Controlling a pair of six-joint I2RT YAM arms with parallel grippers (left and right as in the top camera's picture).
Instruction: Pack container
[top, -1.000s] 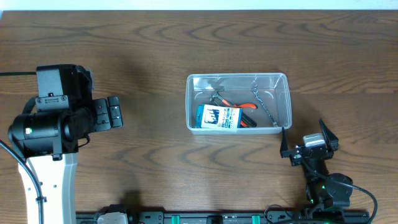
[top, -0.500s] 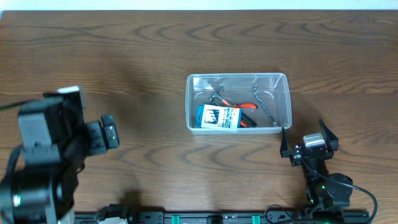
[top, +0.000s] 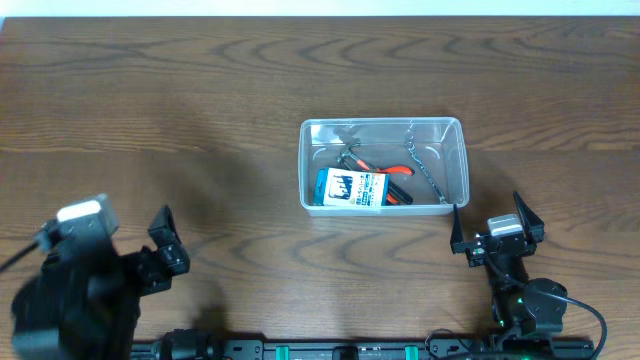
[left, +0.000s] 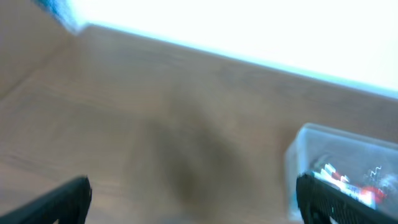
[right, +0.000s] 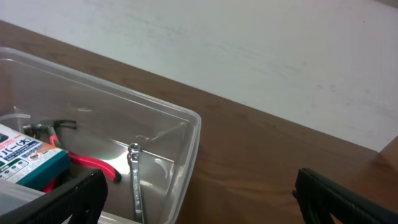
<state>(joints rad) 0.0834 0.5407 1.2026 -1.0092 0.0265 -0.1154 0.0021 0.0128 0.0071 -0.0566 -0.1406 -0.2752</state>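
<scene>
The clear plastic container (top: 460, 140) stands right of the table's middle. It holds a blue-and-white box (top: 351, 188), red-handled pliers (top: 398, 172) and a metal wrench (top: 428, 170). My left gripper (top: 165, 250) is open and empty near the front left, far from the container. My right gripper (top: 488, 225) is open and empty just in front of the container's right corner. The right wrist view shows the container's rim (right: 186, 124), the wrench (right: 135, 180) and the pliers (right: 93, 165) between my open fingers (right: 199, 199). The left wrist view is blurred, with the container (left: 298, 149) at right.
The brown wooden table (top: 200, 90) runs to a pale far edge. My left arm's body (top: 70, 290) is low at the front left corner.
My left arm has pulled back toward the front left edge, its gripper moving away from the container. The right arm and the container's contents have not moved.
</scene>
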